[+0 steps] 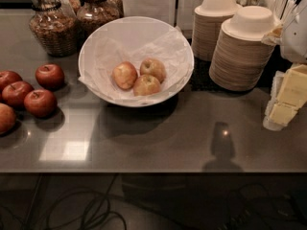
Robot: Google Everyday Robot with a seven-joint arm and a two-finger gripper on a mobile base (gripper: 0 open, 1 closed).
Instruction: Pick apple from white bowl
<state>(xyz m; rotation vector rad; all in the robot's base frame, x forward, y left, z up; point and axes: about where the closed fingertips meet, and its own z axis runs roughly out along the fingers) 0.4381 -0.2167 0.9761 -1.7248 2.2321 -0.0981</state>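
Note:
The white bowl [96, 42], wide, shallow and lined with crinkled white paper, stands at the middle back of the dark counter. Three pale yellow-orange apples with a pinkish blush lie together in it: one on the left [124, 75], one at the back right [153, 69] and one at the front [147, 85]. My gripper [287, 99], white with pale yellow parts, is at the right edge of the view, above the counter and well to the right of the bowl. It holds nothing that I can see.
Several dark red apples [40, 102] lie on the counter at the left. Two stacks of beige paper bowls [242, 51] stand right of the white bowl. Glass jars in wicker bases [53, 30] stand at the back left. Cables lie on the floor below the counter's front edge.

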